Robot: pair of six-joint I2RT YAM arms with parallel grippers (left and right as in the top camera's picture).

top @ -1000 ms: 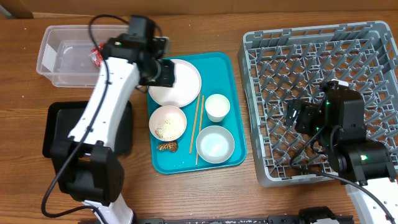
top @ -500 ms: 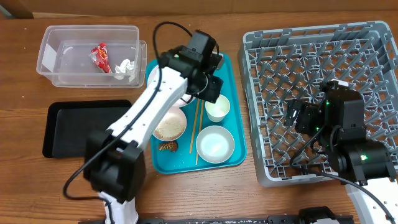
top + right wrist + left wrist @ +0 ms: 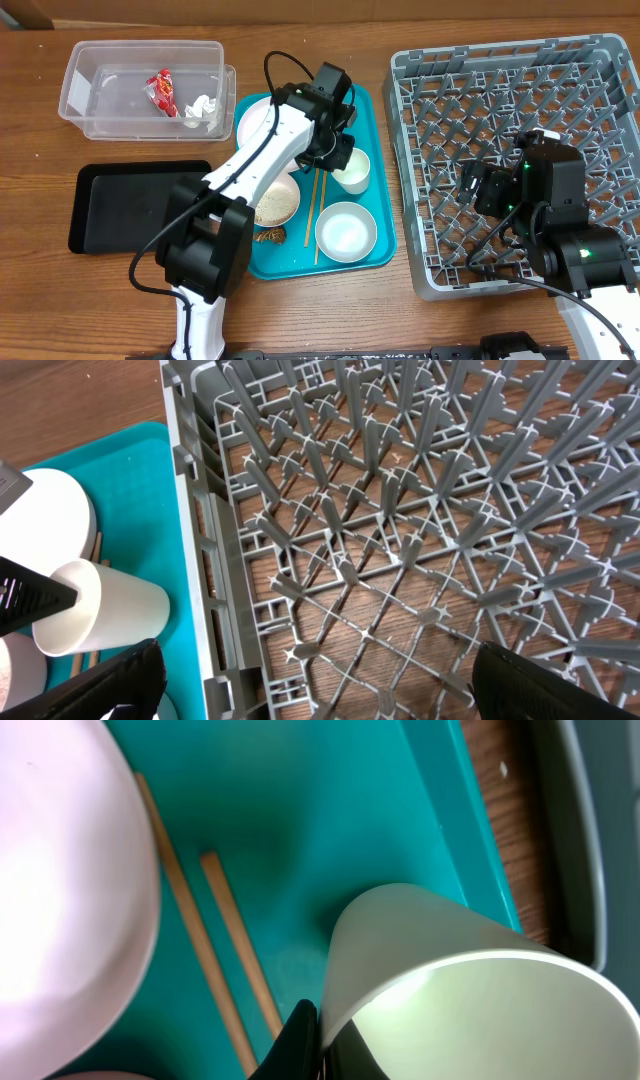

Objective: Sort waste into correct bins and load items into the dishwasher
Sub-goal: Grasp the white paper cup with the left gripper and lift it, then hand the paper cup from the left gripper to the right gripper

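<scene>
My left gripper is shut on the wall of the small white cup on the teal tray. In the left wrist view one black finger is outside the cup and one inside. The wooden chopsticks lie beside it. The white plate, a bowl holding rice, an empty bowl and brown scraps share the tray. The red wrapper and tissue lie in the clear tub. My right gripper hangs open over the grey dish rack.
The black tray lies at the front left, below the clear tub. In the right wrist view the rack's near wall stands between my right gripper and the teal tray. Bare wood runs between tray and rack.
My left arm swung right from beside the tub, across the plate, to the cup and shut on its wall. The tissue now shows in the tub. The right arm stayed still.
</scene>
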